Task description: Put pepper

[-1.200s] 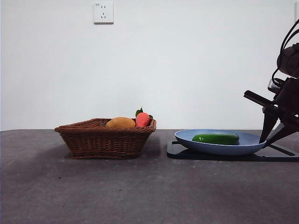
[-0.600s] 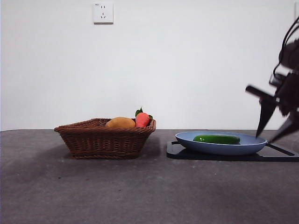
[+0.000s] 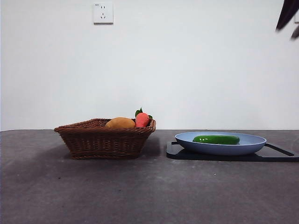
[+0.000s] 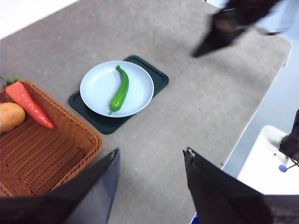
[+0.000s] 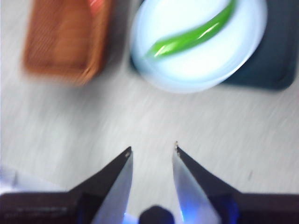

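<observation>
Two grippers hang high above the table, both empty with jaws spread: the left gripper [image 4: 152, 156] and the right gripper [image 5: 152, 149]. From above, the pepper [image 4: 120, 89] shows curved, lying across the blue plate [image 4: 96, 86] on a dark mat [image 4: 156, 77], right of the wicker basket [image 3: 105, 140]. Front-on, the pepper looks straight.

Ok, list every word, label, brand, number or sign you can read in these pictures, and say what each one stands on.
No readable text in any view.
White wall socket: a faint mark at its top edge, too small to read.
Brown woven wicker basket, round pale-blue plate, glossy green pepper, dark rectangular mat: no lettering visible.
Right wrist view: blurred, nothing legible.
</observation>
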`<state>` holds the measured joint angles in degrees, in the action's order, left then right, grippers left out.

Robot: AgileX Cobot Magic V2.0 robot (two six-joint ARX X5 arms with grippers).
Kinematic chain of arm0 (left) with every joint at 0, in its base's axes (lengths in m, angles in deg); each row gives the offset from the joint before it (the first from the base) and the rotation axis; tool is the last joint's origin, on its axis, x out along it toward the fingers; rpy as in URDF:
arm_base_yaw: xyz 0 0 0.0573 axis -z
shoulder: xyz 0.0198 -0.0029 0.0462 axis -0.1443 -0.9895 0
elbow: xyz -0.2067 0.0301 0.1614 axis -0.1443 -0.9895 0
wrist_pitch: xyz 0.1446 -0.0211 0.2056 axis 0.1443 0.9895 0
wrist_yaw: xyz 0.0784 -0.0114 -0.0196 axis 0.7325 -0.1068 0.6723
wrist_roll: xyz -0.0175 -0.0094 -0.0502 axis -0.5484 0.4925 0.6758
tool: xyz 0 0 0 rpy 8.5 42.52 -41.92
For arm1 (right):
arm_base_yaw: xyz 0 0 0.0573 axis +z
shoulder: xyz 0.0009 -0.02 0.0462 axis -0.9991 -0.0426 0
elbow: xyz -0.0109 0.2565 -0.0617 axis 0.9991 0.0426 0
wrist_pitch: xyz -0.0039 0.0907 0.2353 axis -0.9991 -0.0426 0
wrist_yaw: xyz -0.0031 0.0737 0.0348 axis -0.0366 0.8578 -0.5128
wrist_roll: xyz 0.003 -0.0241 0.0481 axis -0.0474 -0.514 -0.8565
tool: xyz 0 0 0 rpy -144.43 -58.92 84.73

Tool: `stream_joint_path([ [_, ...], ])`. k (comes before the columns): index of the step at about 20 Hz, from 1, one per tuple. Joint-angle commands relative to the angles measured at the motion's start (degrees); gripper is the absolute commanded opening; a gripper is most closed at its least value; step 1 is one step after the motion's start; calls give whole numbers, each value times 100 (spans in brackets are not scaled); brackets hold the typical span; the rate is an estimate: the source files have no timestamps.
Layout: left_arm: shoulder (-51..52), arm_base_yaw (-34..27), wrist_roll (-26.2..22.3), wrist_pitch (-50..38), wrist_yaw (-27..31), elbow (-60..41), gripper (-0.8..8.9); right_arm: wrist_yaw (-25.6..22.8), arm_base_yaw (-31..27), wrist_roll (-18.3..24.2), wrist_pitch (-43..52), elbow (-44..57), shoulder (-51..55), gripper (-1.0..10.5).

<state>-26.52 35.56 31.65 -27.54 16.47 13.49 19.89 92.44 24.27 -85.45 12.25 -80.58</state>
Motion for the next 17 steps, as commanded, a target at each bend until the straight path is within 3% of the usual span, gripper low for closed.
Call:
stream_joint_path([
  [1, -50, 33, -70, 52, 11, 103, 245, -17, 317, 289, -476, -96, 494, 153],
  [5, -50, 33, -68, 223, 9, 103, 243, -13, 931, 286, -1145, -96, 1200, 139],
  [7, -50, 33, -68, 249, 9, 103, 218, 17, 1080, 334, -1381, -96, 1362, 69],
  [10, -50, 33, -55, 260, 9, 103, 1, 20, 1213, 566, -1541, -96, 1467, 5],
  [17, -50, 33, -48, 223, 7, 103, 8, 4, 1211, 457, -1519, -96, 1469, 11],
])
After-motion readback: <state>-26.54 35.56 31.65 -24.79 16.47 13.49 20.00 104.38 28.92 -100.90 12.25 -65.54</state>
